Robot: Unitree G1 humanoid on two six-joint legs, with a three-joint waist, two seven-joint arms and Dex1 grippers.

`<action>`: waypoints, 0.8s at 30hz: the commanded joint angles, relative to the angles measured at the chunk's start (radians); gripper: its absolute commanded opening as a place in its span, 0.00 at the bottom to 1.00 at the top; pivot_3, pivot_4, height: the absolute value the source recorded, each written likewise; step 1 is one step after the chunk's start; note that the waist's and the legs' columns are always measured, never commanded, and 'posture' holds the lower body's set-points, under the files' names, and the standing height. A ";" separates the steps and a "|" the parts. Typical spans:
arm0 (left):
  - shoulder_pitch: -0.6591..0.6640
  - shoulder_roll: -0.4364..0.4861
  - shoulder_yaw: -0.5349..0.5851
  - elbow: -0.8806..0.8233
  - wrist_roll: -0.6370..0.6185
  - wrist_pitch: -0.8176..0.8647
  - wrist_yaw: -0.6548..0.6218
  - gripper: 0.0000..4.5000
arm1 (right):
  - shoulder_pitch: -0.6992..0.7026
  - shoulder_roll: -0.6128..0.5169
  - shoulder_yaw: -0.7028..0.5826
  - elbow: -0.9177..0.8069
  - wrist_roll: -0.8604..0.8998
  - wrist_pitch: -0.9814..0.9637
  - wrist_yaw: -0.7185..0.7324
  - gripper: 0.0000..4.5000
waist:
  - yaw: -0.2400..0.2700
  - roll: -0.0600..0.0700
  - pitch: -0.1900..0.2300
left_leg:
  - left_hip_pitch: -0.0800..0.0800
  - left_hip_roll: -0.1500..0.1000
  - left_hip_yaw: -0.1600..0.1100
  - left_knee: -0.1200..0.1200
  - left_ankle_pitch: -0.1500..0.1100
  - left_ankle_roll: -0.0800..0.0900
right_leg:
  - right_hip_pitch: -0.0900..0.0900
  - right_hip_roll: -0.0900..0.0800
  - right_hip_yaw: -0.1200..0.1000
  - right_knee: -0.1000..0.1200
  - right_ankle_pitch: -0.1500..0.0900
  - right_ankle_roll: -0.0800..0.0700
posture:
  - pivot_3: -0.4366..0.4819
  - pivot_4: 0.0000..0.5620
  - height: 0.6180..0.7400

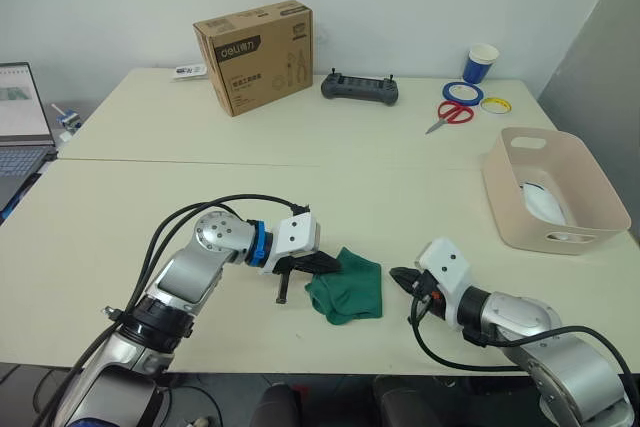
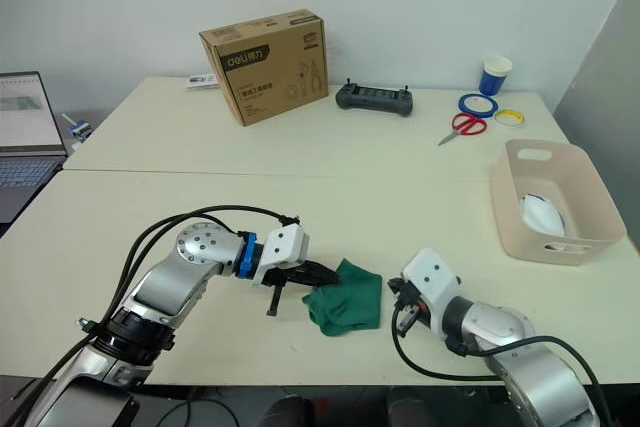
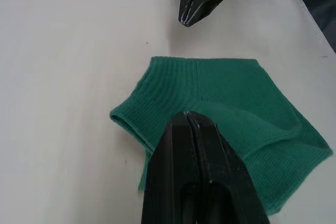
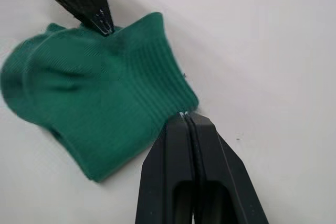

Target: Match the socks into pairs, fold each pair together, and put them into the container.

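Observation:
A folded bundle of dark green socks (image 1: 350,287) lies flat near the table's front edge. My left gripper (image 1: 333,263) is shut, and its tips rest on the bundle's left edge (image 3: 220,93). I cannot tell if fabric is pinched between them. My right gripper (image 1: 398,275) is also shut. It sits low over the table just right of the socks (image 4: 105,93), a small gap away from the cuff. The pale beige container (image 1: 600,192) stands at the right edge of the table with a white sock (image 1: 543,203) inside.
At the back of the table stand a brown cardboard box (image 1: 255,55), a black controller (image 1: 359,88), red scissors (image 1: 455,113), rolls of tape (image 1: 466,94) and a blue cup (image 1: 480,63). A laptop (image 1: 20,122) sits at the far left.

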 commanded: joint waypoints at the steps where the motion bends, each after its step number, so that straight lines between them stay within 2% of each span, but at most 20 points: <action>1: 0.012 0.030 -0.002 -0.044 -0.003 0.006 -0.024 0.00 | 0.005 -0.022 0.009 -0.025 -0.003 -0.040 0.011 0.01 | -0.001 0.000 0.000 | 0.000 0.000 0.000 0.000 0.000 0.000 | 0.000 0.000 0.000 0.000 0.000 0.000 | 0.48 0.27 0.86; 6: 0.068 0.083 -0.034 -0.023 0.070 -0.049 -0.031 0.00 | 0.009 -0.022 0.011 -0.026 0.009 -0.044 0.007 0.01 | -0.002 0.000 0.000 | 0.000 0.000 0.000 0.000 0.000 0.000 | 0.000 0.000 0.000 0.000 0.000 0.000 | 0.48 0.27 0.86; 11: 0.132 0.115 -0.016 -0.131 0.016 0.017 -0.047 0.00 | 0.016 -0.020 -0.006 -0.020 0.015 -0.039 0.001 0.01 | -0.002 0.000 0.000 | 0.000 0.000 0.001 0.000 0.000 0.000 | 0.000 -0.001 0.001 0.000 0.000 0.000 | 0.48 0.27 0.86; 19: 0.031 0.101 0.068 -0.245 -0.135 0.243 -0.018 0.00 | 0.021 0.004 -0.039 -0.023 0.049 0.001 -0.015 0.01 | 0.000 0.000 0.000 | 0.000 0.000 0.000 0.000 0.000 0.000 | 0.000 -0.001 0.000 0.000 0.000 0.000 | 0.48 0.27 0.86; 22: -0.002 0.090 0.056 -0.237 -0.143 0.271 -0.007 0.00 | 0.013 0.017 -0.055 -0.023 0.077 0.037 -0.021 0.01 | 0.000 0.000 0.000 | 0.000 0.000 0.000 0.000 0.000 0.000 | 0.000 0.000 0.000 0.000 0.000 0.000 | 0.48 0.27 0.86; 24: -0.005 0.075 0.023 -0.189 -0.101 0.221 0.002 0.00 | 0.006 0.031 -0.075 -0.025 0.114 0.073 -0.015 0.01 | -0.001 0.000 0.000 | 0.000 0.000 0.000 0.000 0.000 0.000 | 0.000 0.000 0.000 0.000 0.000 0.000 | 0.48 0.27 0.86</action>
